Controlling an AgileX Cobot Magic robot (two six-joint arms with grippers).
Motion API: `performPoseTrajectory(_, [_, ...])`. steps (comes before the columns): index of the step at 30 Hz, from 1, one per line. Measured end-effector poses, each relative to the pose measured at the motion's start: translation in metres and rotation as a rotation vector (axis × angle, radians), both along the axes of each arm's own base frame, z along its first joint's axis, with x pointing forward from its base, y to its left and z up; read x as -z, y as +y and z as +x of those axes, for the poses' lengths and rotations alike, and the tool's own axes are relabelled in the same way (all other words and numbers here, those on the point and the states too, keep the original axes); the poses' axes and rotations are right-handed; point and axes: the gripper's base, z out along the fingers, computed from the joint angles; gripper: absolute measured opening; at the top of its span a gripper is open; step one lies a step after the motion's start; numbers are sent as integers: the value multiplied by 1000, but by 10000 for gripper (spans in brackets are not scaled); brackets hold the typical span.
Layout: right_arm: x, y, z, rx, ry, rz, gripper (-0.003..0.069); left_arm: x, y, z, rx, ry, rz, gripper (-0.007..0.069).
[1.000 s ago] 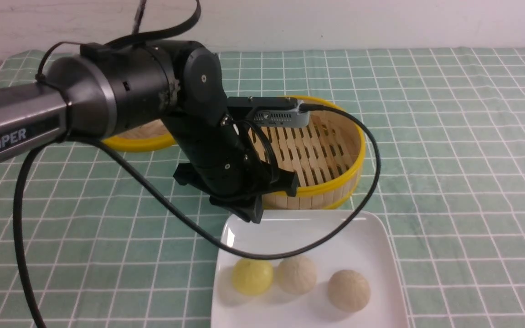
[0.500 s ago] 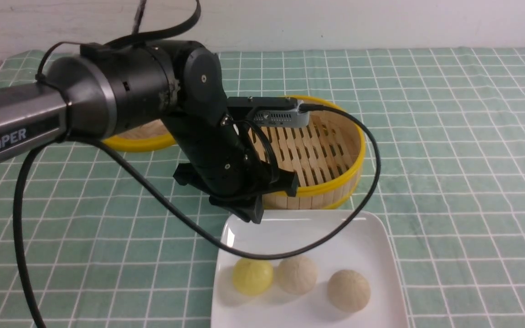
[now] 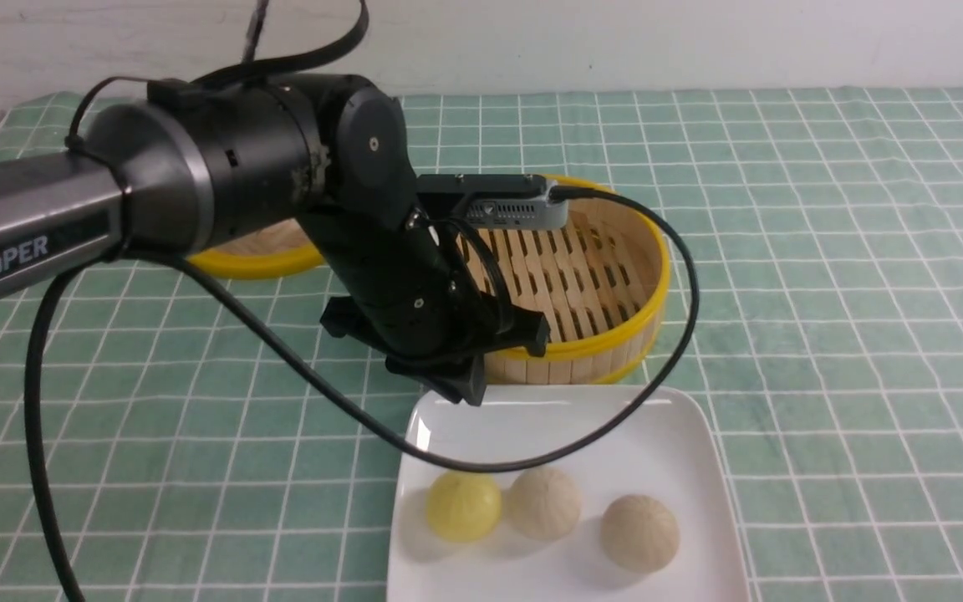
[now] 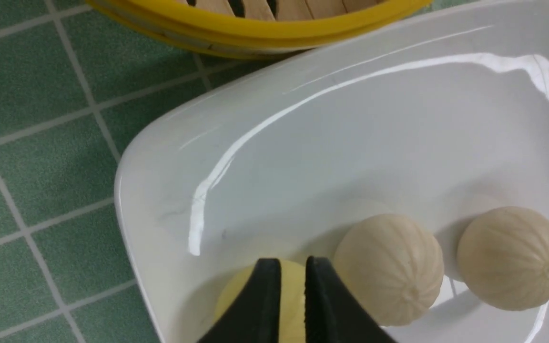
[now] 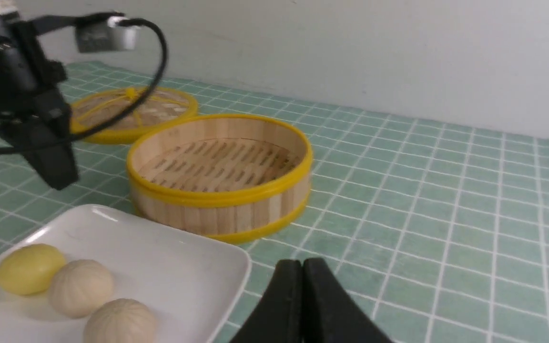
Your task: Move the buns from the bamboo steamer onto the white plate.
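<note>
Jaws first: on my left gripper (image 4: 292, 286) they stand a narrow slit apart with nothing clamped between them, hanging above the yellow bun (image 3: 464, 507), while the right gripper (image 5: 302, 305) is pinched fully closed and empty, moving high over the green checked cloth (image 3: 824, 251) beside the plate. Biggest thing on my screen is the left arm (image 3: 197, 184) reaching across the front view, wrist hovering over the plate's far left corner. Next, the bamboo steamer (image 3: 607, 276) sits just behind the white plate (image 3: 565, 426), and its slatted floor looks bare as far as I can see. All three buns lie in a row across the middle of the plate: the yellow one on the left, a beige bun (image 3: 543, 503) touching or nearly touching it, and another beige bun (image 3: 639, 533) a little apart on the right. So by my read the moving job is basically done and the arm just needs to clear out. Compared with a second ago, barely anything differs: the wrist has crept up a hair, its little camera box (image 3: 515, 213) sits slightly higher against the steamer rim, the left jaws have cracked a touch wider, and the buns haven't budged.
</note>
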Motion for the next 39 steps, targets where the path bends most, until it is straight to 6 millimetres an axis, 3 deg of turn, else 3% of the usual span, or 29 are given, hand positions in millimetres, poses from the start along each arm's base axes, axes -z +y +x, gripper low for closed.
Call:
performPoseTrajectory(10, [62,-10,10,242,202,-38,15,0,1,1,5,-17,14,118])
performPoseTrajectory(21, [62,-12,11,296,190,-31,32,-5,1,5,1,-82,-3,124])
performPoseTrajectory(25, [62,-13,11,305,190,-30,38,-41,13,-2,28,-211,25,124])
performPoseTrajectory(30, [62,-13,11,305,190,-30,44,-100,40,-27,45,-375,66,124])
performPoseTrajectory(32, [62,-13,11,305,190,-30,48,-128,58,-47,39,-430,90,124])
performPoseTrajectory(33, [62,-13,11,305,190,-30,48,-130,59,-49,38,-433,92,124])
performPoseTrajectory(35, [62,-13,11,305,190,-30,51,-152,81,-76,13,-443,121,124])
performPoseTrajectory(39, [62,-13,11,305,190,-30,53,-170,111,-114,-37,-447,158,124])
